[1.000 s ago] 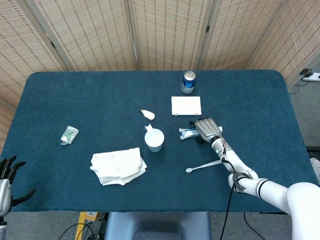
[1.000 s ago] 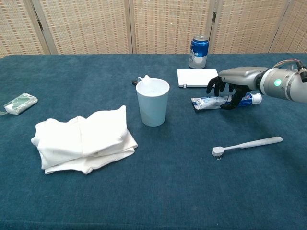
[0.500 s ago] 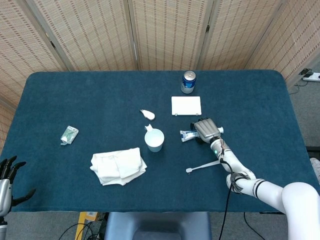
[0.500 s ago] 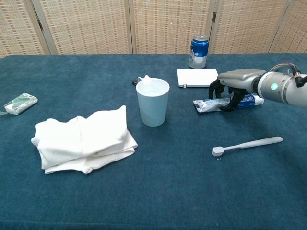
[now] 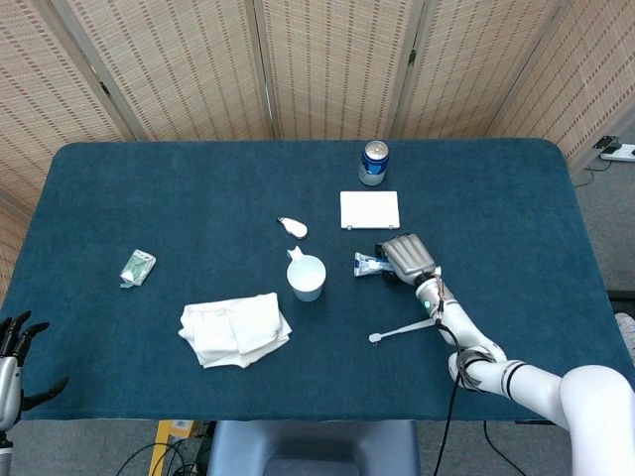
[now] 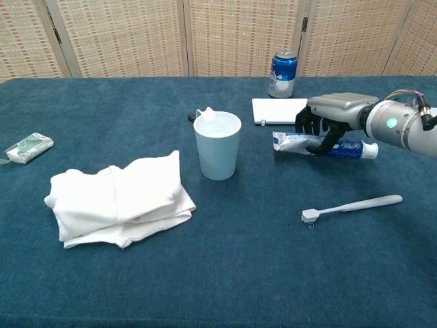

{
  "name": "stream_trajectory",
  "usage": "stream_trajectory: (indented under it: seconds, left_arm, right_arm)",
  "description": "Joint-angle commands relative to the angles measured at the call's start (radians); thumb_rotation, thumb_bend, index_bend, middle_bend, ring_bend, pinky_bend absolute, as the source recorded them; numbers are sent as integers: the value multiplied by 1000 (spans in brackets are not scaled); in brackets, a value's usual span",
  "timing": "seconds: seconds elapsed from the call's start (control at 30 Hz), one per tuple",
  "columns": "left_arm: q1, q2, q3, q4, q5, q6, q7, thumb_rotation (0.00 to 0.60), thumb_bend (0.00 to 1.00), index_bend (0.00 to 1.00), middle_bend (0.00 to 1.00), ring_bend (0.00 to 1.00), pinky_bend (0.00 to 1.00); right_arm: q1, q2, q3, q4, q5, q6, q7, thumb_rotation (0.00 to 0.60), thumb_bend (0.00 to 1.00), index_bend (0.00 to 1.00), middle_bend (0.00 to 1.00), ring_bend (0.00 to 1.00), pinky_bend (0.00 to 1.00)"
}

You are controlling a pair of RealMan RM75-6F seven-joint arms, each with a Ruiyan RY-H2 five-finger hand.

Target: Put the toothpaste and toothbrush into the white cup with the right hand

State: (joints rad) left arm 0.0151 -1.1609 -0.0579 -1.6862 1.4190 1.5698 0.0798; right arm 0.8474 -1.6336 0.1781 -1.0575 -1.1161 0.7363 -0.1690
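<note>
The right hand (image 6: 326,117) is shown curled over the toothpaste (image 6: 321,145), its fingers (image 6: 315,130) wrapped down around the middle of the tube, which is held. The tube's long axis is seen lying roughly level and crosswise in the chest view, crimped end toward the cup (image 6: 218,145), cap end away from it. The tube appears raised just clear of the tabletop (image 6: 246,260), though a gap cannot be confirmed. The cup stands upright, well apart from the tube and on the crimped-end side; the carry is therefore judged to run along the tube's own axis, with a turn to vertical needed before it can be dropped in. The toothbrush (image 6: 351,206) lies flat nearer the robot, untouched. The left hand (image 5: 14,352) is seen at the table's near-left corner, fingers spread and holding nothing, far from all task items.

Compared with half a second ago, the tube is seen with its crimped end higher and its cap end lower in the chest view and shifted slightly toward the cup, with the cap end now projecting further past the hand. Cup and toothbrush are unmoved.
</note>
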Motion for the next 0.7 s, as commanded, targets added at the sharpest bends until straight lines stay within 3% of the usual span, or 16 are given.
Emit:
stream_trajectory:
  seconds: [0.03,0.23,0.37,0.7]
  left_arm:
    - [1,1,-1,-1,1,2,0,600,205,239,102,36,144]
    - [1,7,-4,-9,5,6,6,600,205,238,102,36,144]
    - [-2,6,-3,-18,13,5,12,600,205,238,102,36,144]
    - [3,10,0,-39,26,18,26,600,204,238,102,36,144]
  right_arm:
    - [-27,34,15,-55,-50,58,73,600,370,637,651,416,370]
    - [-67,124,72,-196,-114,148,268,600,370,649,661,425,370]
    - [-75,169,116,-275,-121,142,427,600,370,650,661,426,370]
    - [-52,164,206,-391,-138,139,711,600,367,650,662,426,370]
